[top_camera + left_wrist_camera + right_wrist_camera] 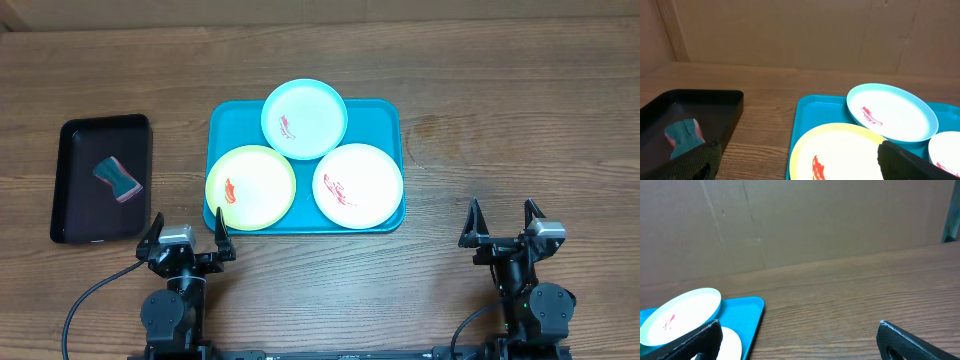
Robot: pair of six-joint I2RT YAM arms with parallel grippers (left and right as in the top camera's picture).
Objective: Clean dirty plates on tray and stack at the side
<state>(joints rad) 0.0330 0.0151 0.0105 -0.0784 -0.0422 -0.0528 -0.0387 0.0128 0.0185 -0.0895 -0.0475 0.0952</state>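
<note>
The turquoise tray (385, 118) lies mid-table and holds three plates, each with a red smear. The light blue plate (304, 117) is at the back, resting on the rims of the yellow-green plate (250, 187) at the front left and the white plate (358, 186) at the front right. My left gripper (186, 230) is open and empty just in front of the tray's front left corner; its wrist view shows the tray (812, 112), the yellow-green plate (840, 150) and the light blue plate (892, 112). My right gripper (503, 223) is open and empty over bare wood right of the tray (747, 315).
A narrow black tray (80, 180) at the left holds a teal-and-pink sponge (117, 178), also in the left wrist view (684, 137). A cardboard wall (815, 220) stands behind the wooden table.
</note>
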